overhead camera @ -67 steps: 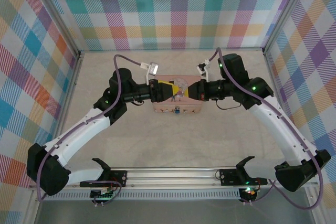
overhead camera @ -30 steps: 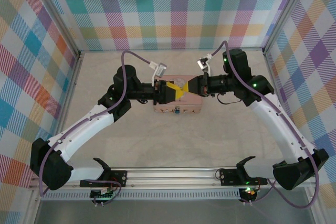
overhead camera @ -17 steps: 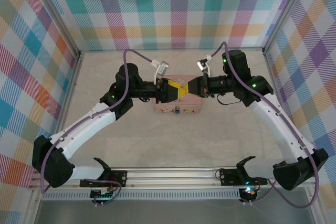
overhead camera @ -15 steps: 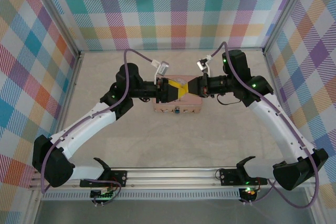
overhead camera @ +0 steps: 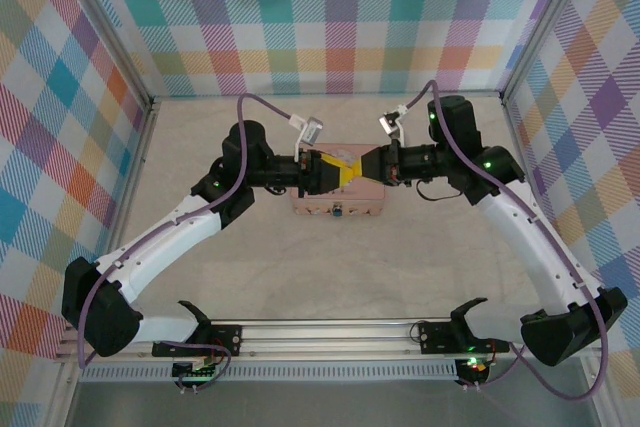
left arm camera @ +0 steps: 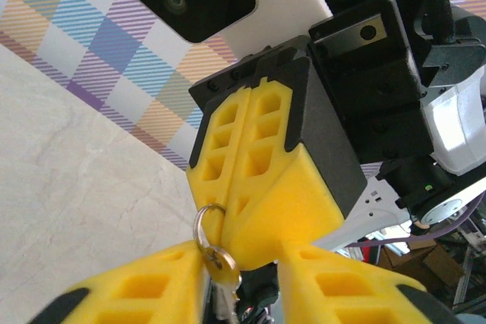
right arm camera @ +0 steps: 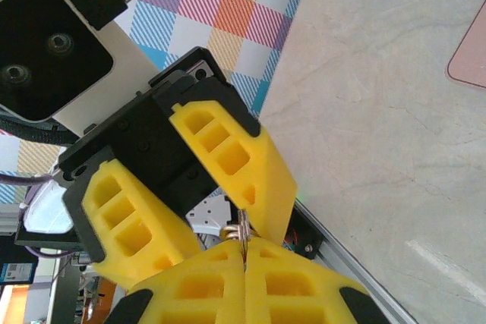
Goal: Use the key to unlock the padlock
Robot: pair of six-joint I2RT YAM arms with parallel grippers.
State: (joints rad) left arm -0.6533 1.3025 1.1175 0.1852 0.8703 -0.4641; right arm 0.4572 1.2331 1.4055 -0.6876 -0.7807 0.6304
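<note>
While the right gripper (right arm camera: 244, 252) clenches the key (left arm camera: 222, 263) by its ring (left arm camera: 206, 221), the left gripper's (left arm camera: 241, 282) parted fingers (left arm camera: 137, 294) straddle the key, over the pink tin (overhead camera: 310, 205) with the padlock (overhead camera: 340, 210) at its front.

Above the pink tin (overhead camera: 340, 197) the way is blocked. The left gripper (overhead camera: 348, 169) and the right gripper (overhead camera: 368, 165) meet tip to tip over its far half, and their arms close off the tin's left and right sides. The right gripper's fingers, pressed together on the ring of the key (left arm camera: 225, 265), nose into the gap between the left gripper's parted fingers and take up most of it. Behind the tin, purple cables (overhead camera: 240, 112) and white connectors (overhead camera: 312, 130) loop over a bare strip of table (overhead camera: 330, 117) that ends at the plaid back wall (overhead camera: 330, 17). In front of the tin, its near face with the padlock (overhead camera: 340, 210) looks onto bare table running to the metal rail (overhead camera: 330, 332).
</note>
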